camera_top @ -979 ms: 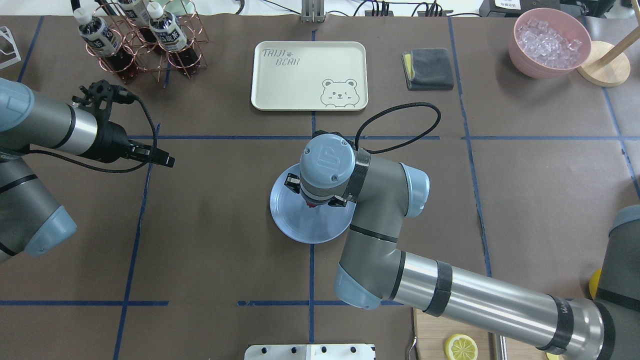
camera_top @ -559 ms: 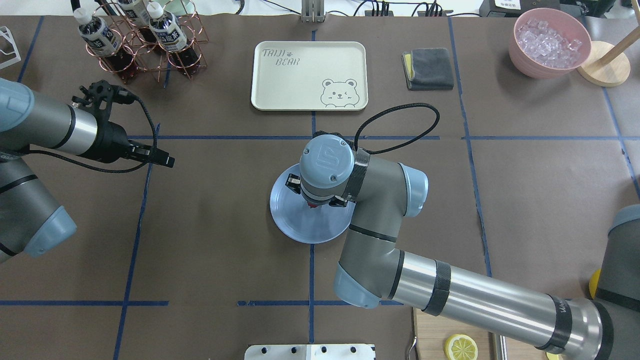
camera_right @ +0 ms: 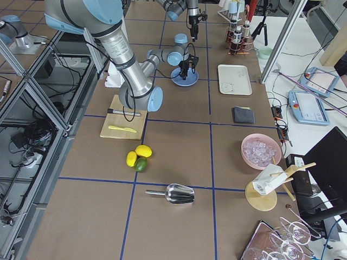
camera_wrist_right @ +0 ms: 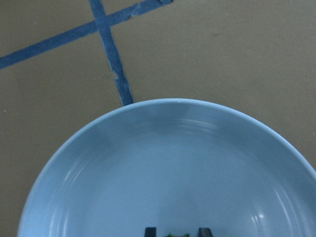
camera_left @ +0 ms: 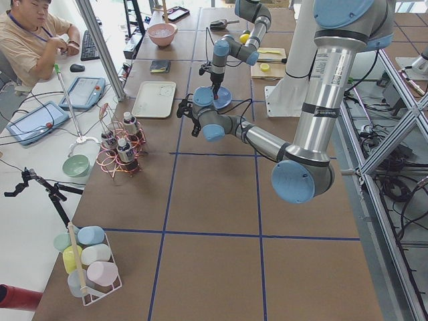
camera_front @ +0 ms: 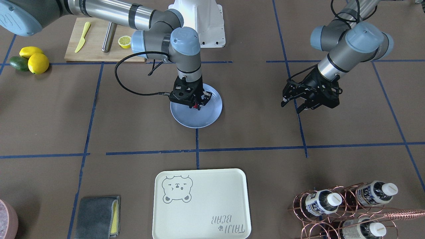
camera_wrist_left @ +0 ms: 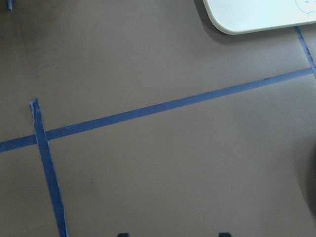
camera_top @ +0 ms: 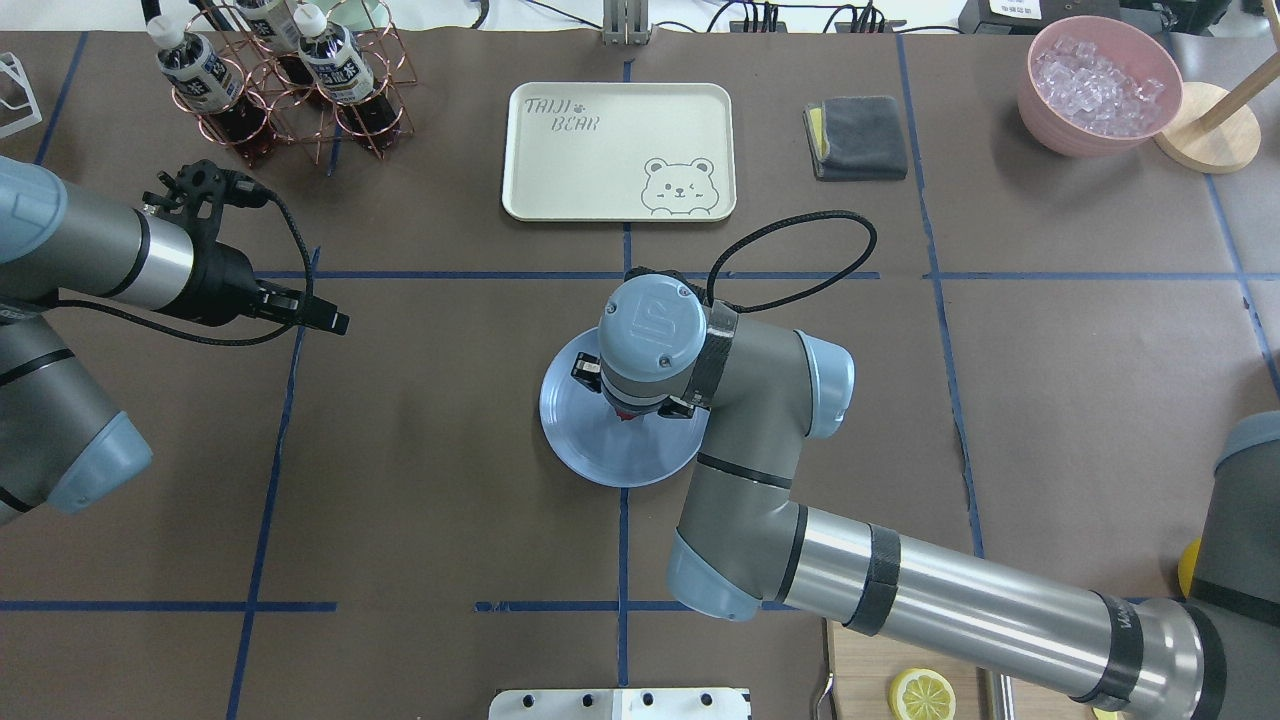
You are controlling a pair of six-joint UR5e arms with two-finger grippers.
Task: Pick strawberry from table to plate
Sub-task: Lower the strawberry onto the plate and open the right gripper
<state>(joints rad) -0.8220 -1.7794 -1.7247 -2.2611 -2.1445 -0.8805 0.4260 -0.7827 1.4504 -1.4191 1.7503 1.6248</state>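
- R tool (camera_front: 196, 103): points straight down over the plate (camera_front: 196, 120), jaws drawn in narrow on the strawberry (camera_front: 196, 106). A red bit shows betw. the fingers in the front view and from overhead.
- R wrist view: two dark fingertips (camera_wrist_right: 150, 231) at the bottom edge with a green sliver betw. them, prob. the calyx. The rest of the berry is out of shot.
- Why vertical: judged so the berry can drop straight down inside the rim w/o rolling off.
- Location: strawberry sits in the tool, low over approx. the plate's middle. Cannot tell if it touches the glaze yet.
- Task judged near its end. Remaining: let go, lift clear.
- Strawberry look: tiny, dark red, mostly hidden by the fingers, surface too small to read. Judged soft, so a light squeeze only.
- Plate: round, glossy light blue, raised rim. It lies flat on the desk (camera_front: 132, 126) at the end of a blue tape line and holds nothing besides the berry.
- L tool (camera_front: 292, 107): hangs above bare desk, well apart from the plate, jaws spread, holding nothing. Its wrist view shows only brown paper, tape and a corner of the cream tray (camera_wrist_left: 256, 15).
- Judged parked aside to give the R arm room.
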